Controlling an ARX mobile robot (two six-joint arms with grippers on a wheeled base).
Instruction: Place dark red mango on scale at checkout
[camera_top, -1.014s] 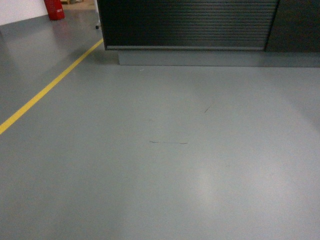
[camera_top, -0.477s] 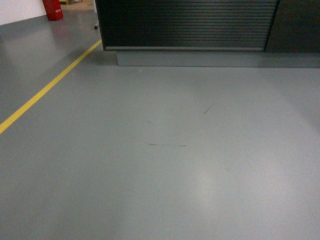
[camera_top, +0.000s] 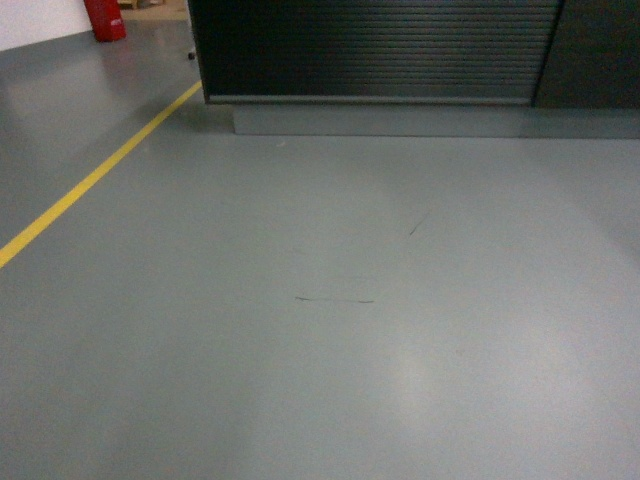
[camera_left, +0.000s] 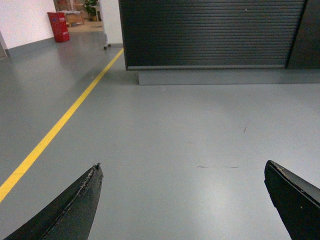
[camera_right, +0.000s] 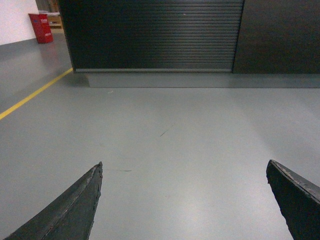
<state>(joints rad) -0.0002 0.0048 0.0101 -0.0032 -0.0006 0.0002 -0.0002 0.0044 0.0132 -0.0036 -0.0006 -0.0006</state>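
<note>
The checkout is a dark counter with a horizontally ribbed front and a grey plinth, standing across the far side of the grey floor; it also shows in the left wrist view as the checkout and in the right wrist view as the checkout. Its top is out of frame. The dark red mango and the scale are out of view. My left gripper is open above bare floor, nothing between its fingers. My right gripper is open too, empty, over bare floor. Neither gripper shows in the head view.
A yellow floor line runs diagonally on the left toward the counter's left corner. A red bin stands at the far left against a white wall. Grey floor with a few dark scuff marks lies between me and the counter.
The counter and the floor scuffs have slid slightly down the head view, and the counter looks a little nearer. Both grippers stay out of the head view.
</note>
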